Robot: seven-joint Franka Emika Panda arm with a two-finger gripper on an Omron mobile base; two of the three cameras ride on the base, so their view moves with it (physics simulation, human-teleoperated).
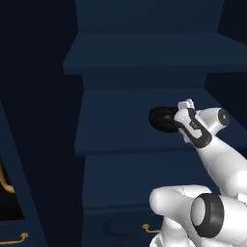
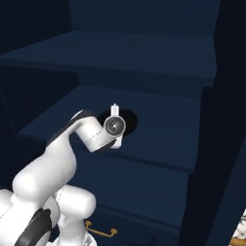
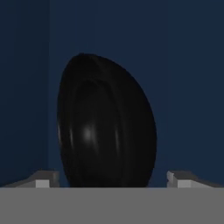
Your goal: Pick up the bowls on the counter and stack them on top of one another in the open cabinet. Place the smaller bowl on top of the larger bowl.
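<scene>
Black bowl (image 1: 161, 119) at the end effector (image 1: 179, 117), on a shelf inside the open cabinet (image 1: 144, 48).

In the hand view the upright bowl (image 3: 107, 127) appears sideways, its long axis running up and down that view and leaning slightly, its open, hollow side toward the camera; the end effector's two tips sit wide apart at either side of it, and whether they touch it cannot be told. From the left base view the bowl lies just left of the wrist on the middle shelf (image 1: 116, 125). From the right base view its dark rim (image 2: 129, 120) peeks out behind the wrist. Brass drawer handles (image 2: 101, 232) show below.
</scene>
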